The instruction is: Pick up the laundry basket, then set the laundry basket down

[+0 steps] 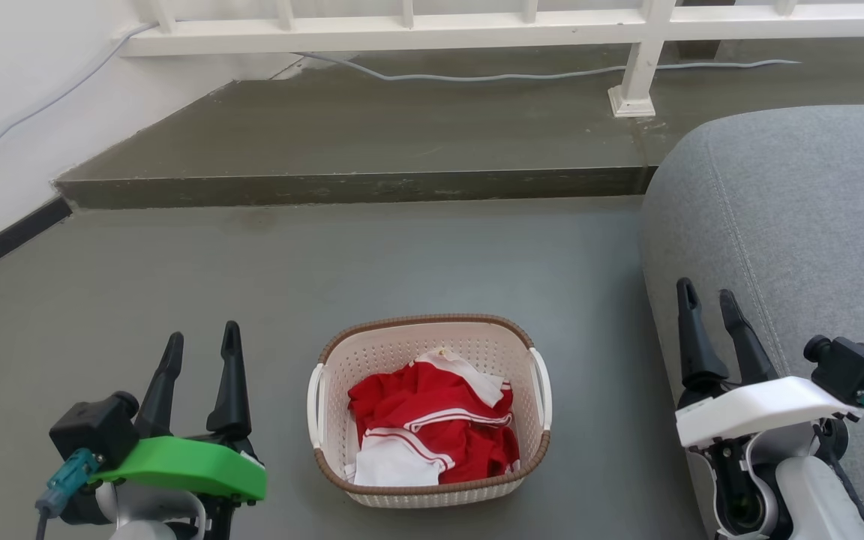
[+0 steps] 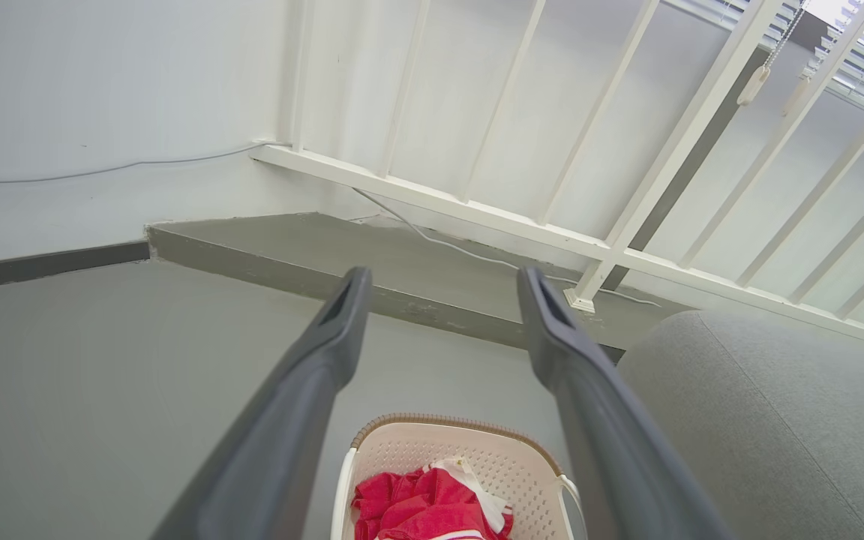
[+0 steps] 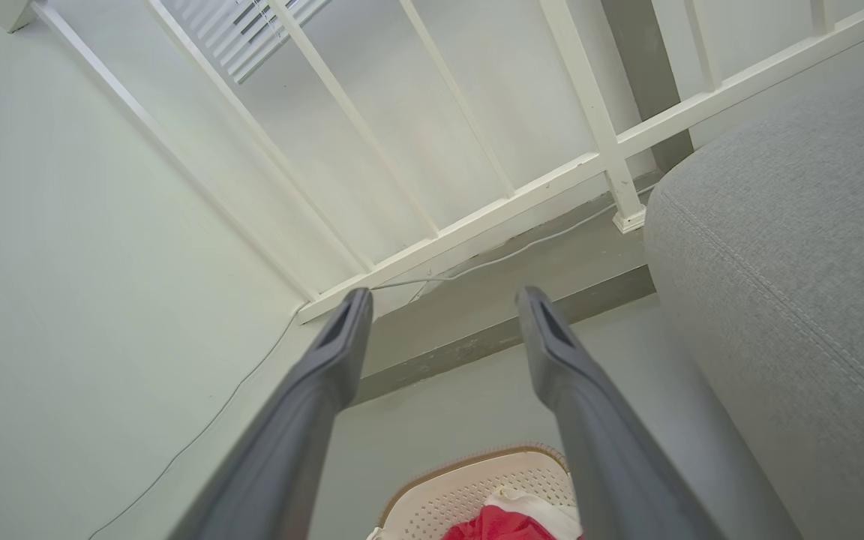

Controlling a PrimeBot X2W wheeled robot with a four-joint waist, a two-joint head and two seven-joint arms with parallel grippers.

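The laundry basket [image 1: 505, 352] stands on the grey floor between my two arms, cream-white and perforated, with a brown woven-look rim and a white handle on each side. Red and white clothes fill its bottom. My left gripper [image 1: 203, 343] hangs open to the basket's left, apart from it, with nothing between its fingers. My right gripper [image 1: 706, 299] is open to the basket's right, beside the sofa. In the left wrist view the laundry basket [image 2: 409, 450] lies low between the open gripper [image 2: 443, 285]. The right wrist view shows the basket [image 3: 447, 499] below the open gripper [image 3: 443, 304].
A grey sofa [image 1: 799, 225] stands close on the right, near my right arm. A raised grey step [image 1: 357, 142] with a white railing [image 1: 642, 67] and a loose cable [image 1: 522, 75] runs across the back. A white wall [image 1: 4, 120] closes the left side.
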